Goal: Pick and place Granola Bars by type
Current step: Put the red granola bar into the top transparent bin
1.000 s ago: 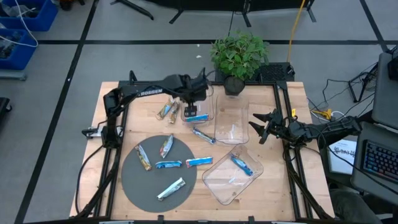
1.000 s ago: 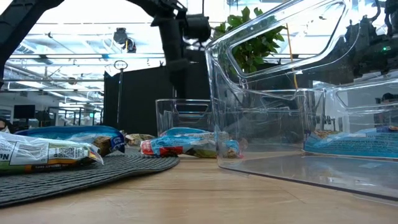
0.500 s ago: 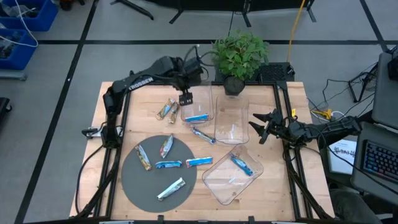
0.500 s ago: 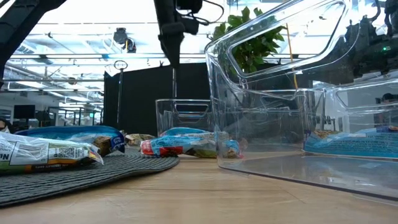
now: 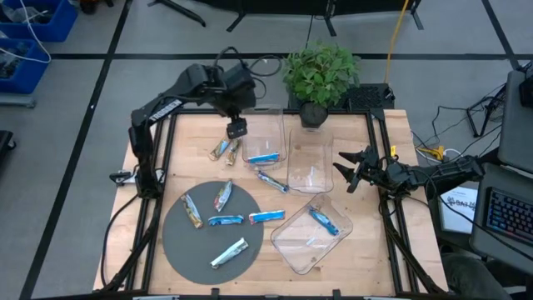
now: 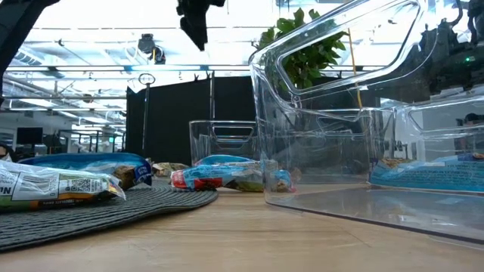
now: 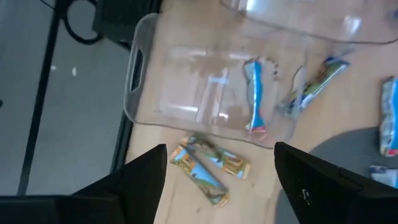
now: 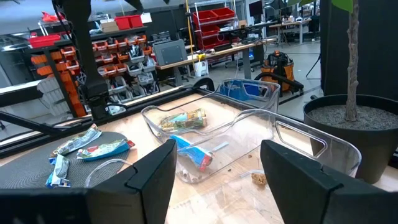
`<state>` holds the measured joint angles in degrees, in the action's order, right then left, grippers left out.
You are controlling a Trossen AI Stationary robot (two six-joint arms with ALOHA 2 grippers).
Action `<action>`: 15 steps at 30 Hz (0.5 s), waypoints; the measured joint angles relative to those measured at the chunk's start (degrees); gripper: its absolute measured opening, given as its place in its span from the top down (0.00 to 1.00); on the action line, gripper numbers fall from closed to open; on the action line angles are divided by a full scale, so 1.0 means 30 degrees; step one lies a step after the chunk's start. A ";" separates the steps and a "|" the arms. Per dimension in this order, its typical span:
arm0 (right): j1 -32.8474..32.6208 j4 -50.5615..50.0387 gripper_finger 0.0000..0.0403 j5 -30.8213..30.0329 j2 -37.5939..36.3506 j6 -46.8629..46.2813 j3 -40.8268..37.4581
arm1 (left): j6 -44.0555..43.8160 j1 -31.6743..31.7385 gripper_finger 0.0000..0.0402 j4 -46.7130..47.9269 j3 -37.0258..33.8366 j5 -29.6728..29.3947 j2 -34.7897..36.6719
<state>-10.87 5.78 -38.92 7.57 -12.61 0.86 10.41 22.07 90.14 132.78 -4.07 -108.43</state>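
Note:
My left gripper [image 5: 236, 129] hangs open high above the table's far left part, over two tan Granola Bars [image 7: 208, 165] that lie flat on the wood beside a clear bin [image 5: 268, 125]. One blue bar [image 7: 254, 96] lies on that bin's floor. Another blue bar [image 5: 272, 182] lies on the table just in front of the bin. Several blue, silvery and tan bars [image 5: 226, 220] lie flat on the round grey mat [image 5: 179, 250]. My right gripper [image 5: 343, 171] waits open at the table's right side, holding nothing.
A second clear bin [image 5: 310, 171] stands at the table's middle. A third [image 5: 300, 254] lies near the front with a blue bar [image 5: 325, 221] in it. A potted plant [image 5: 321, 75] stands at the far edge.
My left gripper has risen from low over the far-left bin and drifted toward the table's left, nothing between its fingers. The blue bar stays lying in that bin.

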 joint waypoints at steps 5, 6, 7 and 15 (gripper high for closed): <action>-0.0002 -0.0007 0.44 0.0001 0.0007 0.0002 0.0001 | -0.0644 -0.1278 0.31 -0.0047 -0.0003 0.0006 0.0831; 0.0004 0.0000 0.44 -0.0005 0.0006 -0.0005 0.0001 | -0.0912 -0.1589 0.31 -0.0047 -0.0003 0.0024 0.0998; -0.0002 0.0000 0.44 -0.0005 0.0000 0.0002 0.0002 | -0.1188 -0.1870 0.32 -0.0047 -0.0003 0.0133 0.1178; -0.0001 -0.0007 0.44 -0.0005 0.0002 -0.0005 -0.0003 | -0.0428 -0.4140 0.31 -0.0040 -0.0011 0.3328 0.2805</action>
<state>-10.87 5.76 -38.94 7.58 -12.62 0.85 9.12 9.65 90.02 132.75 5.91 -100.01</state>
